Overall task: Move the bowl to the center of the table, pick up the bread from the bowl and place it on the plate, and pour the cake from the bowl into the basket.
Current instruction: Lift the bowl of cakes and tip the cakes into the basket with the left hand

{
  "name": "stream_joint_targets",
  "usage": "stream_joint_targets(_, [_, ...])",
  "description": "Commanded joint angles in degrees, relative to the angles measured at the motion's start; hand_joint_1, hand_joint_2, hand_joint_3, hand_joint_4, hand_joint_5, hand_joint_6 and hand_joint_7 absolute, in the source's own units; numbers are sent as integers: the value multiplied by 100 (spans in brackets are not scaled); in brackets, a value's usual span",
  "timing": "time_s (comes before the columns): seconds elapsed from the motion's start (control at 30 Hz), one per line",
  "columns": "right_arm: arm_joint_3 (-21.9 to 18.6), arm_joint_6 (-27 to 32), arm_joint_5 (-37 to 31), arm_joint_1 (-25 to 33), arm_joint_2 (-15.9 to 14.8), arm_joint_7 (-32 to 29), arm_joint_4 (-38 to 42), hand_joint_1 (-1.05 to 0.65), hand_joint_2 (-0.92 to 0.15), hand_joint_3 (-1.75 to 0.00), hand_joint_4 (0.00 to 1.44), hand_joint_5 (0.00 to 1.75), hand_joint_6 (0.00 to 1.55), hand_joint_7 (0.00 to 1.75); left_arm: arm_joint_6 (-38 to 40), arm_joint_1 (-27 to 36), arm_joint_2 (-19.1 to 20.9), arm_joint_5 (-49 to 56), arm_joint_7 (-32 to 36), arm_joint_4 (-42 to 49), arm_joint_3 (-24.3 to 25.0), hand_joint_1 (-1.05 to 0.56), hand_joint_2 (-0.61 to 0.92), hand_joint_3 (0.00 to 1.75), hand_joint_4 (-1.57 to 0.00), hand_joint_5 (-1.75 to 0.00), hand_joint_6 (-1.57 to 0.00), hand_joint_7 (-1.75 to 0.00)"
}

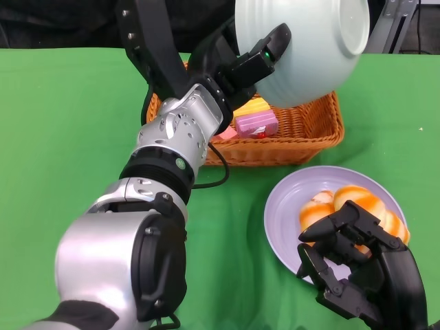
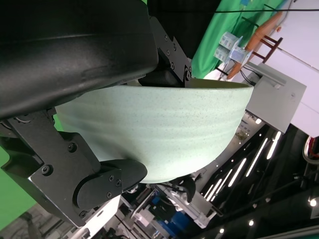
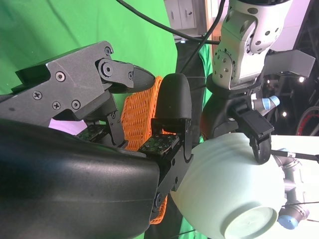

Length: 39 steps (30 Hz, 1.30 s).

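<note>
My left hand (image 1: 251, 62) grips the pale green bowl (image 1: 309, 45) by its rim and holds it tipped over above the orange wicker basket (image 1: 309, 130). The bowl (image 2: 159, 129) fills the left wrist view, with black fingers (image 2: 94, 184) under its wall; its base (image 3: 249, 221) shows in the right wrist view. Pink and yellow cake pieces (image 1: 256, 122) lie in the basket. Bread rolls (image 1: 344, 203) sit on the lilac plate (image 1: 289, 213) at the lower right. My right hand (image 1: 361, 268) hovers over the plate's near edge, fingers curled, holding nothing.
Green cloth (image 1: 62, 124) covers the table. My left forearm (image 1: 172, 144) crosses in front of the basket's left end. A black cable (image 1: 213, 180) loops beside the basket. A dark backdrop runs along the table's far edge.
</note>
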Motion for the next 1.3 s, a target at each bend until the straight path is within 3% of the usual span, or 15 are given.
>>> stream_joint_targets(0.03, [6,-77,2,41,-21,-37,-38,-16,-71,-64,71,161,60,132,230,-328,51,-251,106,-73,184,-7,74,95,-73,-169,-72,-154])
stream_joint_targets(0.13, [0,-124,-47,20,-29,-51,-4,-16,-71,-65,71,160,60,133,470,-384,84,-420,165,-64,336,-9,82,83,-73,-169,-69,-157])
stream_joint_targets(0.5, [-18,-156,-16,-16,-45,-9,66,-14,-69,-69,71,161,59,133,825,-496,172,-686,472,-38,588,-11,91,62,-66,-175,-57,-170])
stream_joint_targets(0.7, [-24,-171,-1,-18,-58,17,87,-15,-68,-72,71,161,60,132,911,-525,185,-756,638,-41,668,-9,79,85,-66,-175,-59,-173])
stream_joint_targets(0.83, [-26,-181,-4,-19,-44,9,90,-15,-67,-72,71,161,60,133,877,-512,186,-726,609,-62,614,-9,77,89,-66,-175,-58,-173])
stream_joint_targets(1.0, [-30,-208,-19,-32,-41,3,112,-15,-66,-73,72,161,61,133,291,-349,145,-183,203,-177,40,-7,76,91,-69,-171,-61,-168])
stream_joint_targets(1.17, [-29,-188,20,-44,-41,22,104,-15,-66,-74,71,162,60,135,-255,-246,154,204,-365,-224,-363,-6,61,116,-72,-169,-75,-151])
stream_joint_targets(1.3, [-43,-201,26,-54,-48,22,115,-16,-65,-75,71,162,59,135,-756,-220,174,562,-499,-315,-705,-7,52,124,-75,-163,-82,-141])
